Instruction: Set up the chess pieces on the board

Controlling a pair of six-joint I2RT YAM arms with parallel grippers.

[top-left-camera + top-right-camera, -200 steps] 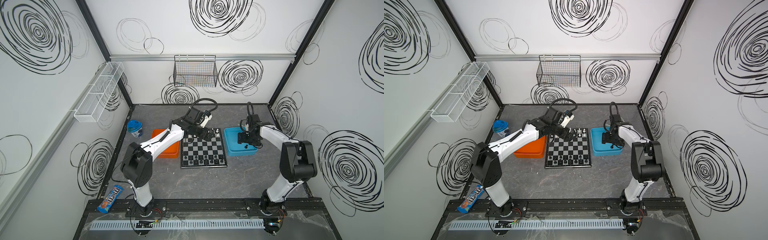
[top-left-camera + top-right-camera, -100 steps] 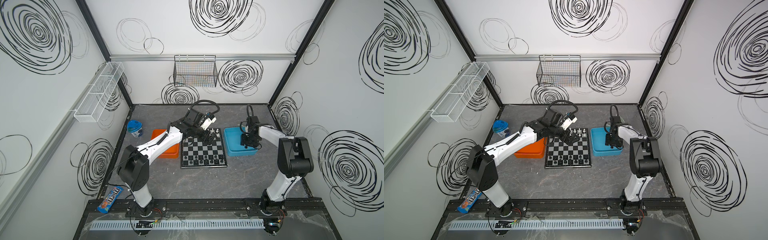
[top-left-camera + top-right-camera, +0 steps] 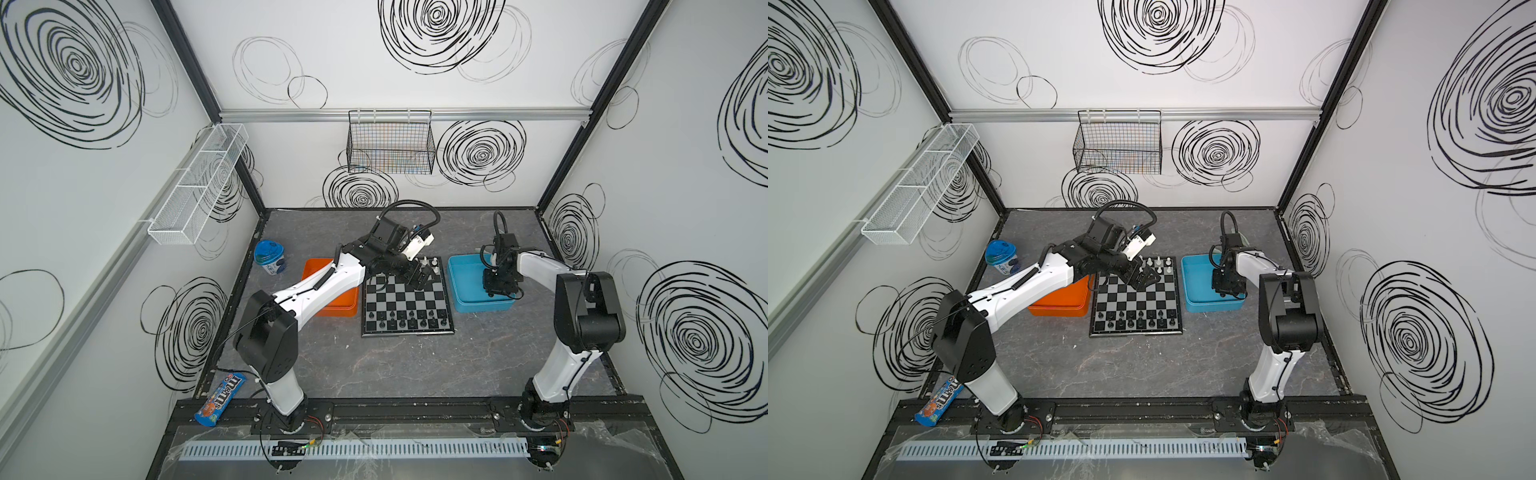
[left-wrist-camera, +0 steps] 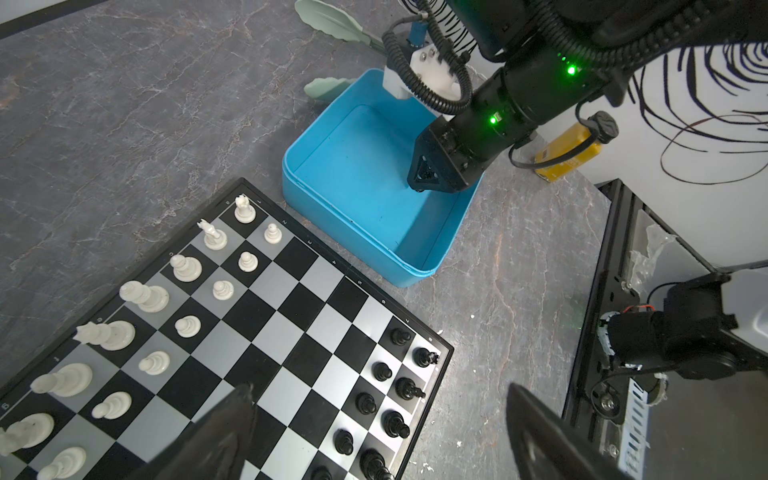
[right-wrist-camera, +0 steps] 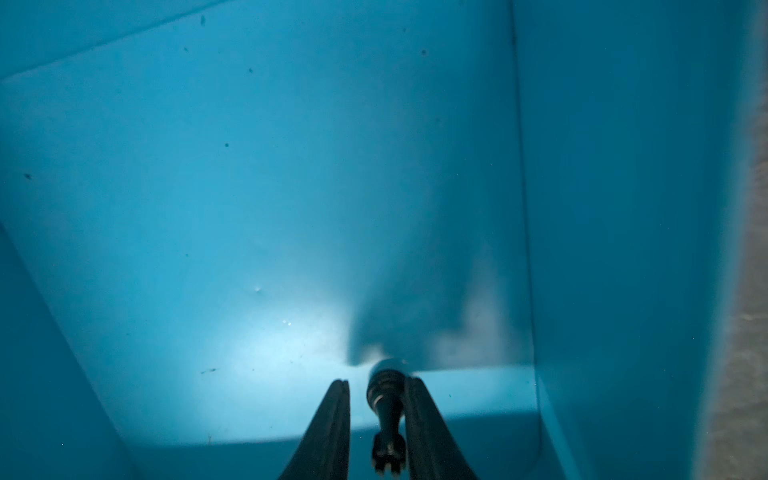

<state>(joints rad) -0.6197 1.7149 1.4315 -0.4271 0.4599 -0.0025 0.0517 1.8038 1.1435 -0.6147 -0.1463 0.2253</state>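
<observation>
Right gripper (image 5: pixel 376 381) is nearly closed around the small black crowned plastic chessman (image 5: pixel 386 401) lying between its fingers, though whether it is clamped is unclear. It should centre the piece, squeeze, then lift straight.

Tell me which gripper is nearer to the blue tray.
Right. The right gripper is down inside the blue tray, straddling a black piece; the left gripper, open, hangs over the board, beside the tray.

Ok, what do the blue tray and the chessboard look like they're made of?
Blue tray: looks like moulded plastic, even colour, rounded corners, dull sheen. Board: smooth and slightly glossy; the silvery squares catch light, so printed plastic or metal, can't tell which.
</observation>
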